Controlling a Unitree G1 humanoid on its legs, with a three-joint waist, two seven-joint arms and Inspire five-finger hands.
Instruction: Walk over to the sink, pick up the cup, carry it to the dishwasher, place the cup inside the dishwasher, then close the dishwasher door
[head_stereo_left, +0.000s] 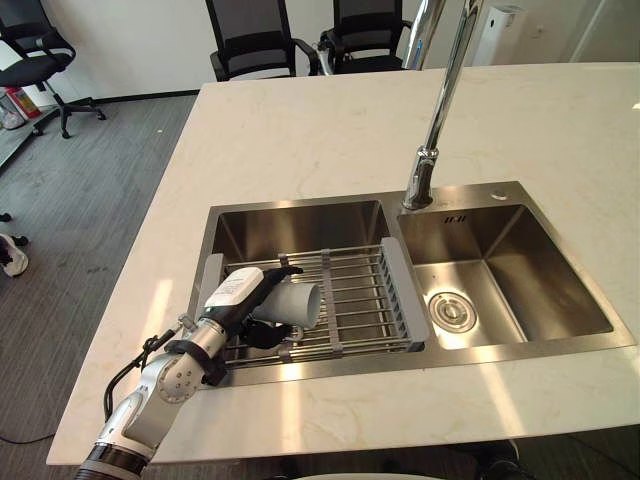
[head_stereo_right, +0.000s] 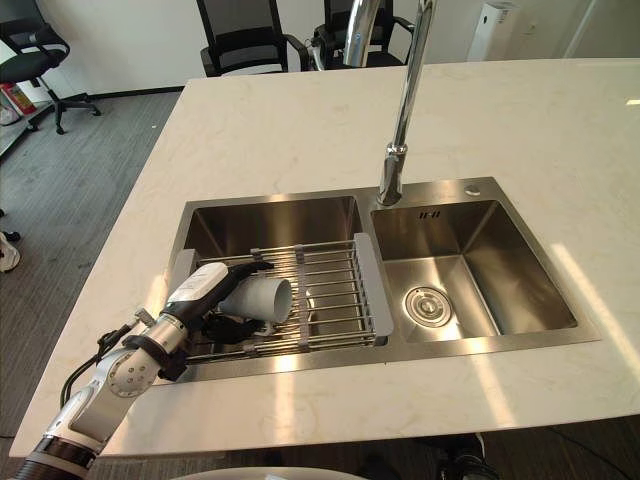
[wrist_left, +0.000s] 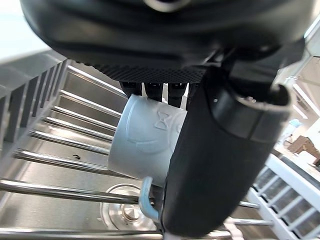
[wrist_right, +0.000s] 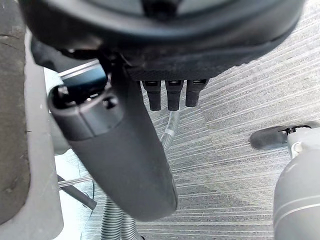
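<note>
- The cup lies on its side on the wire rack over the left basin of the sink, base toward the left hand, open mouth toward the robot's right
- Its long axis runs roughly along the rack's rods, so it lies straight out from the palm; any lift looks likely to start upward, clear of the rods
- The left hand is closing on the cup: the thumb lies across one side and dark fingers curl under the other (whether the grip is firm I cannot tell)
- The left arm is plainly the nearer one; the right hand hangs over the grey floor, fingers relaxed and holding nothing
- The left wrist view adds the cup's pale blue handle beside the thumb; the eye views add the faucet between the basins, well off to the right of the cup
</note>
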